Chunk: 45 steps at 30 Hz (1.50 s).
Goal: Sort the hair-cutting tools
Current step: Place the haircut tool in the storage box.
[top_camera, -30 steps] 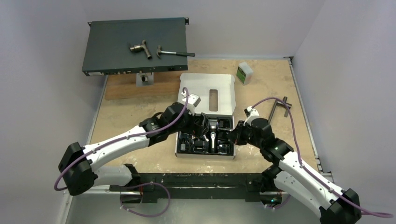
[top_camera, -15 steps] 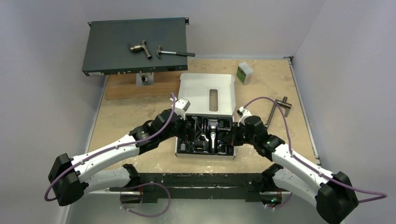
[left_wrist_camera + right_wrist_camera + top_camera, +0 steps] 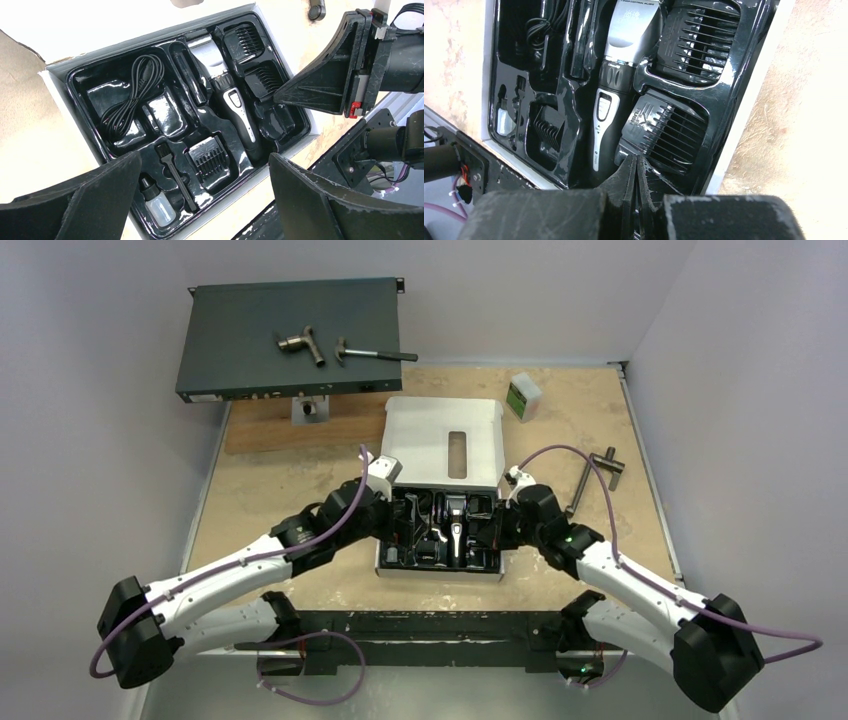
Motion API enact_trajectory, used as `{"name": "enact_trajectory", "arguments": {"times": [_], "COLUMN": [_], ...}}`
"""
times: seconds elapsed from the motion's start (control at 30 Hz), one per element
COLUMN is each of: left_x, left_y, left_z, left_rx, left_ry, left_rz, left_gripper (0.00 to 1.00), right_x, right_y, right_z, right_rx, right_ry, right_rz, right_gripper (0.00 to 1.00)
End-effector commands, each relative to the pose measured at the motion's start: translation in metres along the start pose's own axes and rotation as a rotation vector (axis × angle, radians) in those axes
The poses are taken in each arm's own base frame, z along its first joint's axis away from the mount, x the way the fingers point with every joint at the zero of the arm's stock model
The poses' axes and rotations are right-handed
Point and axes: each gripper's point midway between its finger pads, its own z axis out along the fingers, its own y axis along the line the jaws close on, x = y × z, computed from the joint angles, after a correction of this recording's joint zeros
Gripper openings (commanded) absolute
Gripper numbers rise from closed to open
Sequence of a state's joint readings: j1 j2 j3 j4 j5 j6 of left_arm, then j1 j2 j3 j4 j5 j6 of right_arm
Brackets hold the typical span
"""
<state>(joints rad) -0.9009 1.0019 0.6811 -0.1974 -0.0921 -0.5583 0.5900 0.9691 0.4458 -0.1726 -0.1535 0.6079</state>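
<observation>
- The white cardboard box (image 3: pixel 425 430) lies open mid-table between both arms, lid flap to the far side. Its black moulded plastic tray (image 3: pixel 165 112) faces up.
- The slim black-and-silver hair clipper (image 3: pixel 235 107) lies in the tray's centre channel, blade end far.
- I count 3 black comb attachments (image 3: pixel 247 40) in the tray: 2 right of the clipper, 1 near and left of it.
- A coiled black cord (image 3: pixel 130 95) fills the left recess. A small clear bottle (image 3: pixel 157 205) lies in the near-left corner.
- The left gripper (image 3: pixel 203 165) hangs above the left end of the tray, fingers wide apart and holding nothing.
- The right gripper (image 3: pixel 635 165) has its fingers pressed together with nothing between them. The tip is at the near edge of the nearer right-hand comb; I cannot tell whether it touches.
- That comb looks slightly askew in its recess from the right wrist view.
- Judgement: late in the sort. Every piece I see has a slot, and the step in hand is seating this comb.
- The next move calls for the right gripper to open its fingers, kept off the clipper just beside it. The left arm should hold clear.
</observation>
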Motion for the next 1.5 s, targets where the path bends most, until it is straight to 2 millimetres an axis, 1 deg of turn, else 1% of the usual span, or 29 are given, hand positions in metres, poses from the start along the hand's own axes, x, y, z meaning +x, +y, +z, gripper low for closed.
{"name": "enact_trajectory", "arguments": {"times": [0.0,0.17,0.33,0.57,0.63,0.73,0.77,0.9,0.93,0.97,1.03,1.07,1.13,1.23,1.33,1.47], "left_x": [-0.01,-0.006,-0.002,0.0,0.0,0.001,0.001,0.0,-0.001,-0.001,-0.001,-0.001,0.0,0.002,0.003,0.007], "left_y": [-0.001,0.002,0.003,0.002,0.002,0.001,0.001,0.0,0.0,0.0,0.0,-0.001,-0.001,-0.001,0.0,0.0], "left_z": [-0.005,-0.007,-0.007,-0.008,-0.008,-0.008,-0.009,-0.01,-0.011,-0.011,-0.01,-0.01,-0.009,-0.008,-0.008,-0.007], "left_rx": [0.006,0.002,0.005,0.017,0.022,0.028,0.029,0.034,0.036,0.037,0.039,0.04,0.04,0.042,0.042,0.049], "left_ry": [-0.052,-0.05,-0.041,-0.047,-0.047,-0.046,-0.048,-0.056,-0.059,-0.059,-0.062,-0.062,-0.058,-0.052,-0.054,-0.053], "left_rz": [-0.002,0.002,0.003,0.001,0.002,0.003,0.004,0.0,-0.001,-0.001,-0.005,-0.007,-0.009,-0.013,-0.022,-0.031], "left_gripper": [1.0,1.0,1.0,1.0,1.0,1.0,1.0,1.0,1.0,1.0,1.0,1.0,1.0,1.0,1.0,1.0], "right_x": [-0.017,-0.018,-0.013,-0.011,-0.012,-0.02,-0.021,-0.037,-0.042,-0.047,-0.052,-0.053,-0.055,-0.058,-0.056,-0.058], "right_y": [-0.008,-0.013,-0.024,-0.029,-0.026,-0.019,-0.014,0.003,0.005,0.008,0.01,0.011,0.009,0.003,-0.001,-0.006], "right_z": [0.0,0.0,0.008,0.01,0.008,0.001,-0.002,-0.019,-0.023,-0.027,-0.03,-0.029,-0.024,-0.015,-0.007,-0.002], "right_rx": [0.078,0.108,0.163,0.193,0.177,0.145,0.123,0.076,0.075,0.076,0.082,0.089,0.117,0.187,0.219,0.247], "right_ry": [-0.056,-0.061,-0.033,-0.028,-0.036,-0.07,-0.072,-0.121,-0.132,-0.143,-0.147,-0.138,-0.099,-0.019,0.029,0.026], "right_rz": [0.018,0.014,0.03,0.047,0.05,0.046,0.043,0.027,0.024,0.022,0.019,0.019,-0.013,-0.077,-0.093,-0.093], "right_gripper": [0.0,0.0,0.0,0.0,0.0,0.0,0.0,0.0,0.08,0.19,0.44,0.5,0.56,0.62,0.64,0.65]}}
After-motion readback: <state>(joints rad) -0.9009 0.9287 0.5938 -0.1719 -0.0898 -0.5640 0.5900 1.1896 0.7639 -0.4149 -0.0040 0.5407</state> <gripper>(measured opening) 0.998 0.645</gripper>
